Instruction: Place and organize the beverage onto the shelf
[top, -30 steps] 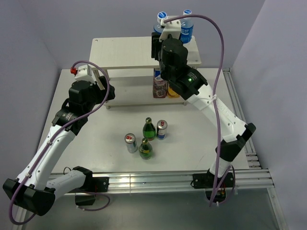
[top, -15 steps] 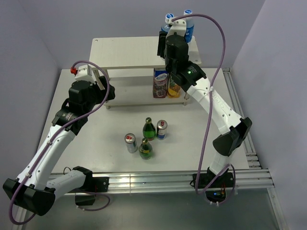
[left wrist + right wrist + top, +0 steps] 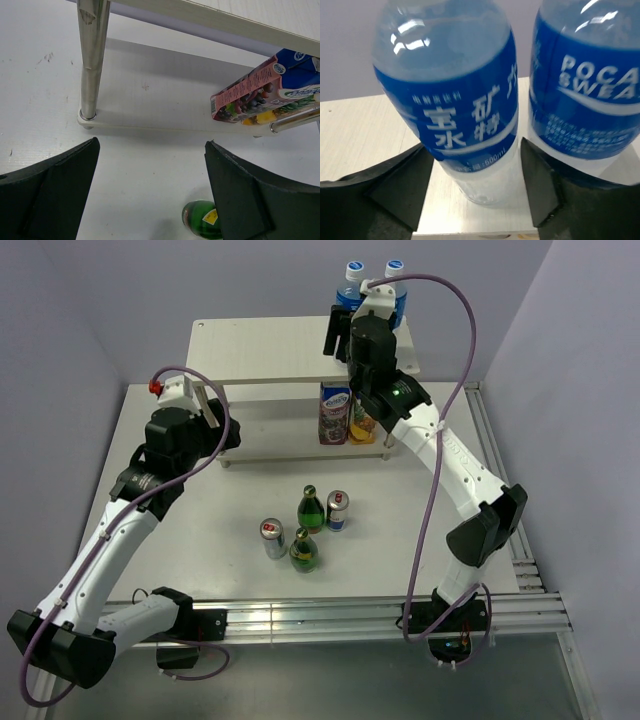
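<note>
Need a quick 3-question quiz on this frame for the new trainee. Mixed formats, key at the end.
1. True or false: the left gripper is holding a green bottle.
2. Green bottles and cans standing on the table in front of the shelf, in total: A) 2 B) 4 C) 6
3. Fill in: the two blue-label bottles stand on the shelf's ____ tier.

Key: 1 false, it is open and empty; 2 B; 3 top.
</note>
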{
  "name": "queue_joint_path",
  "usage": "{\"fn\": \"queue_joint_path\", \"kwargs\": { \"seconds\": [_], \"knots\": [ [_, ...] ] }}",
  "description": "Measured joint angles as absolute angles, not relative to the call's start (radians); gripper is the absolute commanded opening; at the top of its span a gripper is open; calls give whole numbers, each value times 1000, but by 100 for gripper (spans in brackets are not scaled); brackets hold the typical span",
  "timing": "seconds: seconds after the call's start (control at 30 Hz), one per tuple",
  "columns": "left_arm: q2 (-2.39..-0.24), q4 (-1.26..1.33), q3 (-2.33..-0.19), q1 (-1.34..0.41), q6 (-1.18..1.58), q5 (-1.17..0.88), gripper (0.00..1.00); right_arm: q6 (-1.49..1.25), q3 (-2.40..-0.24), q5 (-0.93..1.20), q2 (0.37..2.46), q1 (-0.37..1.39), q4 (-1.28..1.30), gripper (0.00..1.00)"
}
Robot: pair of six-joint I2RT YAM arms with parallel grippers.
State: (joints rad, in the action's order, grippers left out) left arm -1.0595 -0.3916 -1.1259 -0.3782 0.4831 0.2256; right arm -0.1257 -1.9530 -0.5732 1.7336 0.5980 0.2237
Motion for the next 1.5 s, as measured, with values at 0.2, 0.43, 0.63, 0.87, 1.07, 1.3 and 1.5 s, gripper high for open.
{"fn": "queue_joint_path", "kwargs": {
  "seconds": [0.2,0.43,0.63,0.87,1.07,1.3,1.5],
  "knots": [
    [-1061,-395,-1126,-378,483,226,93,-150,-1843,-564,1691,596,216,91],
    [-1058,-394,-1126,-378,479,229,93,-189,-1629,-558,1555,612,184,97],
    [-1012,-374,-1096,-418,444,273,93,-224,-1431,-586,1346,688,160,97],
    [-852,-339,-947,-565,410,270,92,-310,-1066,-703,1030,915,148,97],
    [-738,-349,-794,-633,485,246,91,-448,-863,-793,910,1081,238,97],
    [-711,-355,-674,-824,614,360,91,-577,-746,-826,847,1140,344,97],
    [-694,-324,-534,-1025,700,524,90,-621,-725,-838,804,1143,379,97]
  ]
}}
